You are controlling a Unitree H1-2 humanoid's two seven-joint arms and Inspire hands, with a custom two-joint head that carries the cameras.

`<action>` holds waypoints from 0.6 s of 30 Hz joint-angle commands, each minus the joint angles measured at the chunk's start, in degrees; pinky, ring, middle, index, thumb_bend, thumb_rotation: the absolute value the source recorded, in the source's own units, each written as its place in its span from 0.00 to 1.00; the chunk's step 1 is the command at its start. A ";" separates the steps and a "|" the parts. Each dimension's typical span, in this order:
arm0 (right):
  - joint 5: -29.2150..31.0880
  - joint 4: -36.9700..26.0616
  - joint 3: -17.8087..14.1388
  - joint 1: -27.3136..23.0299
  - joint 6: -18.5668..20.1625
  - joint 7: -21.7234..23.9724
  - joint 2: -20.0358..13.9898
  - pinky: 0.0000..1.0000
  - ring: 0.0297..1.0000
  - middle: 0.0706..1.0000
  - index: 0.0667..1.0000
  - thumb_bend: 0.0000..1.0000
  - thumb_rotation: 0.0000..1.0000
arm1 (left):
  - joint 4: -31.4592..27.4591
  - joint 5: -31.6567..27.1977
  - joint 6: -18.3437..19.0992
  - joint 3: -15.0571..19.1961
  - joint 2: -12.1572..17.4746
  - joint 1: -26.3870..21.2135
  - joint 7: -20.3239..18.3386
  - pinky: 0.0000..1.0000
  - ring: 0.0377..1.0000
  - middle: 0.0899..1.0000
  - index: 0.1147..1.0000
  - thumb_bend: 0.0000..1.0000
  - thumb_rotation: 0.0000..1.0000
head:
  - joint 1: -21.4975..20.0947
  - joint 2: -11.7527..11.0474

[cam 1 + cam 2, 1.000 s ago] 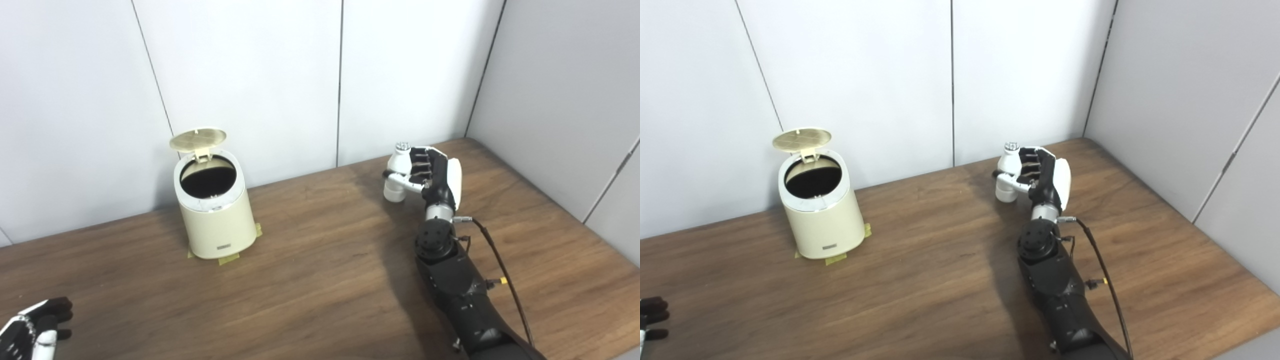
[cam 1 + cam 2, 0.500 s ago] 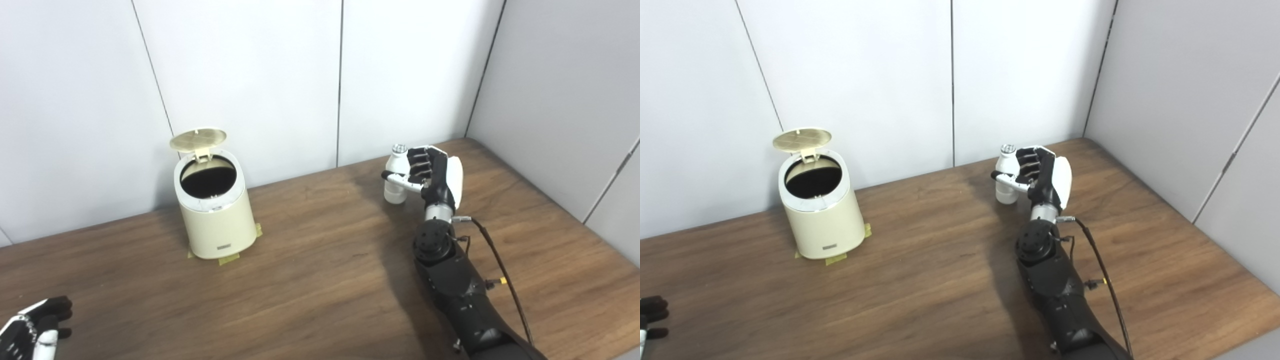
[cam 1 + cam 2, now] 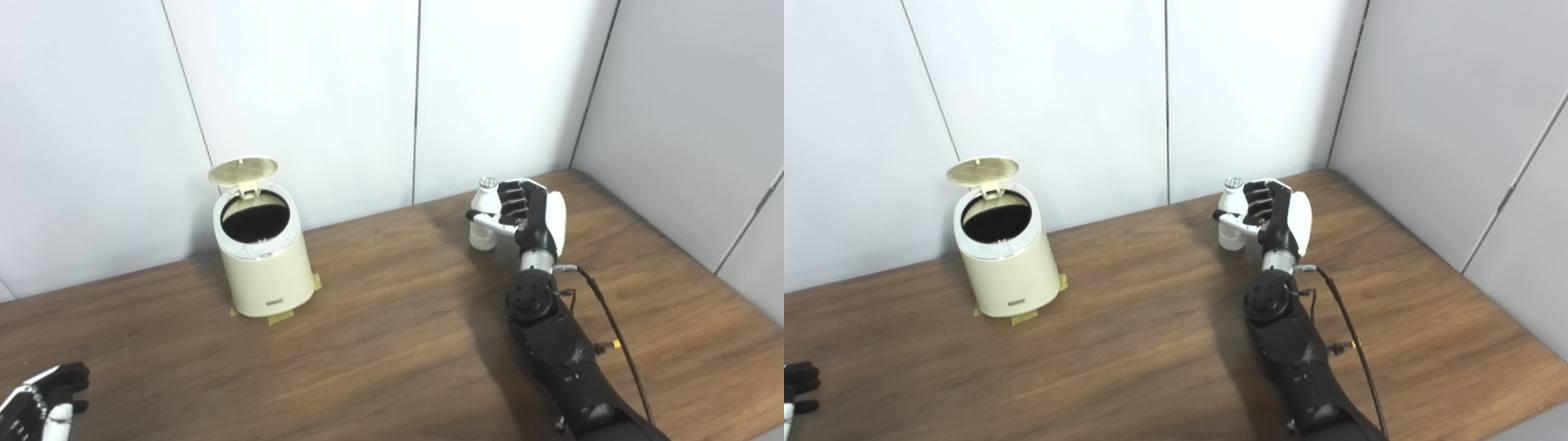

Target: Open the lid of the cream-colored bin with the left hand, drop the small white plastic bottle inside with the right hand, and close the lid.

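Shifted slightly toward nine o'clock since a second ago: right hand [image 3: 528, 211] and the small white plastic bottle [image 3: 484, 215] in its clasp; bin and left hand unchanged.

Around the work: wooden table [image 3: 392, 331] backed by pale wall panels [image 3: 294, 92], with a panel corner at two o'clock. Standing toward ten o'clock, near the back wall, the cream-colored bin [image 3: 263, 257], lid [image 3: 242, 171] tipped up on its hinge at the rear, dark mouth showing. Yellowish tape tabs [image 3: 280, 318] peeking out at the bin's base. Bare wood between bin and bottle, well apart from each other, nothing standing on it.

Right arm [image 3: 563, 361] reaching up from five o'clock toward one o'clock, black forearm, thin cable [image 3: 615, 334] looping along its outer side. Hand held upright, white back facing three o'clock, dark fingers [image 3: 512, 201] curled around the bottle's body, thumb across the front. Bottle upright, silver cap on top; whether its base touches the tabletop cannot be told.

Left hand [image 3: 43, 401] low at the seven o'clock corner, only partly in view, holding nothing visible; spread or clenched cannot be told.
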 commanded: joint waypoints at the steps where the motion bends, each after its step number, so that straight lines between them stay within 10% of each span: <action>1: -0.81 -3.09 0.13 -2.12 -1.10 0.45 -1.62 0.37 0.42 0.42 0.46 0.53 0.00 | -0.13 0.60 -2.12 -0.29 0.15 -1.08 0.26 0.59 0.68 0.67 0.65 0.34 0.61 | 0.16 0.09; 18: -1.96 -12.29 2.45 -2.77 2.31 5.69 -0.29 0.36 0.42 0.44 0.45 0.53 0.00 | 0.22 1.22 -3.20 -1.07 -0.94 -1.21 0.94 0.59 0.67 0.66 0.64 0.36 0.61 | 3.43 -0.08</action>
